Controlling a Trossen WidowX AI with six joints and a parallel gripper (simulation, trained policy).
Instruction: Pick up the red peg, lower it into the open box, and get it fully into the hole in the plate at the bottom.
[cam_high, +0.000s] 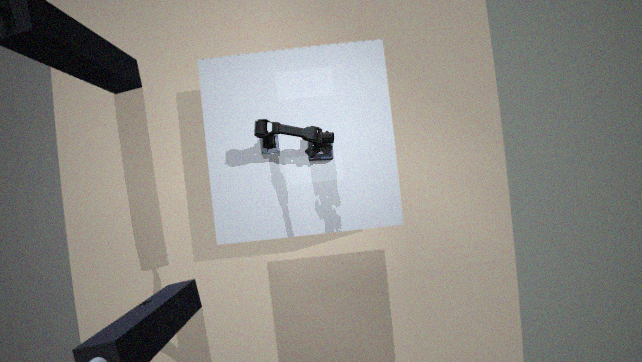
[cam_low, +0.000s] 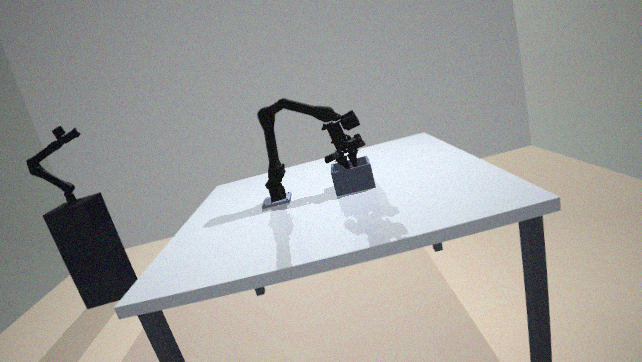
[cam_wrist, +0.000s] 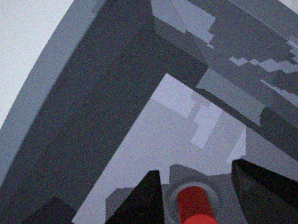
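Observation:
The dark grey-blue open box (cam_low: 353, 181) (cam_wrist: 65, 95) stands on the white table (cam_low: 450, 185). In the wrist view, the light plate (cam_wrist: 142, 145) lies at its bottom, with a round ring around the hole (cam_wrist: 216, 192). The red peg (cam_wrist: 194, 201) (cam_low: 351, 167) stands in that hole, its brighter top toward the camera at the lower edge. How deep it sits cannot be told. My gripper (cam_wrist: 196, 174) reaches down into the box, open, one finger on each side of the peg with a gap on both sides. The top view hides the peg under the arm.
The box walls rise close around the fingers. The arm's base (cam_low: 276, 201) stands on the table left of the box in the exterior view. A dark pedestal (cam_low: 90, 250) with another small arm stands beyond the table's left edge.

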